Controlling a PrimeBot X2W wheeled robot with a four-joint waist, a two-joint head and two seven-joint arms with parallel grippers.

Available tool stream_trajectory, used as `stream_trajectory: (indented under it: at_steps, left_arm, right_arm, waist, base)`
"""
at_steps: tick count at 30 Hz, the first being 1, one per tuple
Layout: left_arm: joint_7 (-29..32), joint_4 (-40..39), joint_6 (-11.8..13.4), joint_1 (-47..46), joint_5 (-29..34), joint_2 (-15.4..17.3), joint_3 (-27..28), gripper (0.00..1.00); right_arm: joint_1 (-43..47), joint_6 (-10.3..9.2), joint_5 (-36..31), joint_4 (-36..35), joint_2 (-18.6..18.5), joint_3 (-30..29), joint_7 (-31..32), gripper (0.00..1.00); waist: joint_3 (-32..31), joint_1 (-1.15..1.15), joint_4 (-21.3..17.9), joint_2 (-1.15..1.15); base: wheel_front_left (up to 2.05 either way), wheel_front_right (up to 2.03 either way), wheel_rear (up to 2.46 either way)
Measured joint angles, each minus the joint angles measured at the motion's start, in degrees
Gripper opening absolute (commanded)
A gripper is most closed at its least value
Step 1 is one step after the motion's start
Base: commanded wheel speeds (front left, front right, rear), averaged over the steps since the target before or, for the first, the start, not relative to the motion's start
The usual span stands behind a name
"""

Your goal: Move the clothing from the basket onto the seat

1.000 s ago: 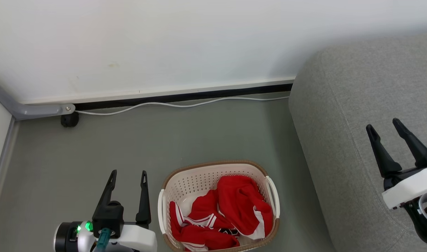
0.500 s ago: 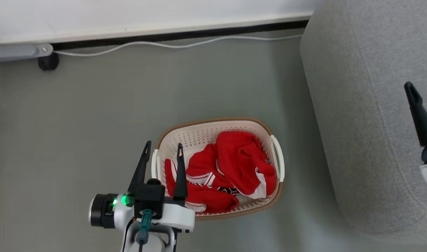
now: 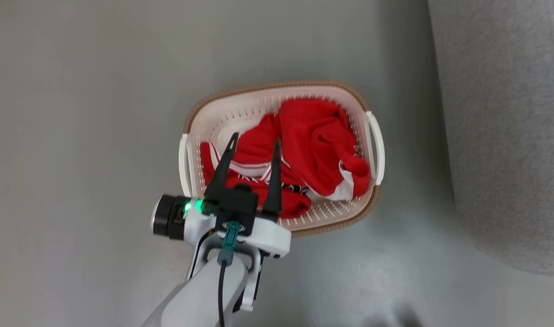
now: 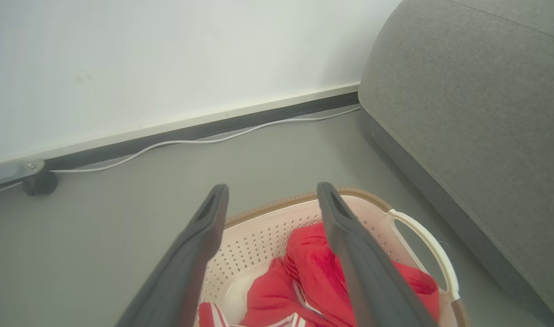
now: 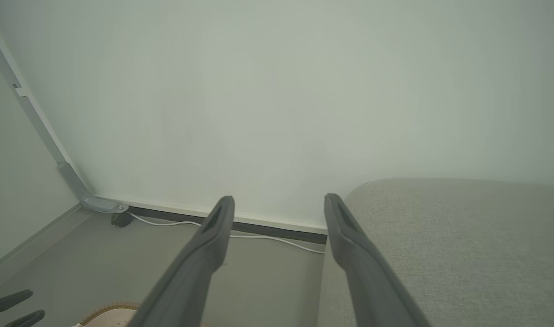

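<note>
Clothing [image 3: 313,145] lies heaped in the one laundry basket [image 3: 277,87] on the floor [image 3: 77,113]. In the head view my left gripper [image 3: 255,139] hangs over the near-left part of the heap, its two dark fingers spread wide with nothing between them, tips pointing toward the far rim. I judge it is placed there to come down on the red fabric under the tips, so the first pick is not yet made. The sofa seat [image 3: 499,113] rises well off to that gripper's right, beyond the basket's right handle [image 3: 377,145]; the left handle [image 3: 182,159] sits just left of the fingers, two handles in all. I count a stripe-trimmed piece under the fingers and a bulkier piece with a white panel to their right, so at least two garments; the folds hide any more. In the left wrist view the fingers straddle the basket's far wall, red cloth low between them, the sofa seat's flank to the right and one white cable [image 4: 190,141] along the skirting ahead. In the right wrist view my right gripper [image 5: 279,199] is released as well, jaws apart and empty, facing the wall [image 5: 277,91] with the sofa seat's top just below its right finger. I reckon it is parked clear of the left arm, near where the clothes must land.
</note>
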Motion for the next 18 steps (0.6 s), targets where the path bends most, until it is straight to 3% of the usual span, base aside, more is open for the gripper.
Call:
stream_trajectory:
  at_steps: [5, 18]
  left_arm:
    - [0.0, 4.1, -0.1, -6.9, -4.0, -0.1, -4.0, 1.0]
    - [-0.2, 17.6, -5.6, -21.4, -16.5, -0.1, -12.9, 1.0]
  right_arm:
    - [-0.1, 0.0, 0.0, -5.2, -1.1, -2.6, -0.1, 1.0]
    - [-3.1, 0.0, 0.0, -10.7, -2.3, -5.4, -0.1, 1.0]
  waist:
    - [7.1, 0.0, -0.3, 0.0]
    - [20.1, 0.0, -2.4, 0.0]
  base:
    - [0.0, 0.0, 0.0]
    - [0.0, 0.0, 0.0]
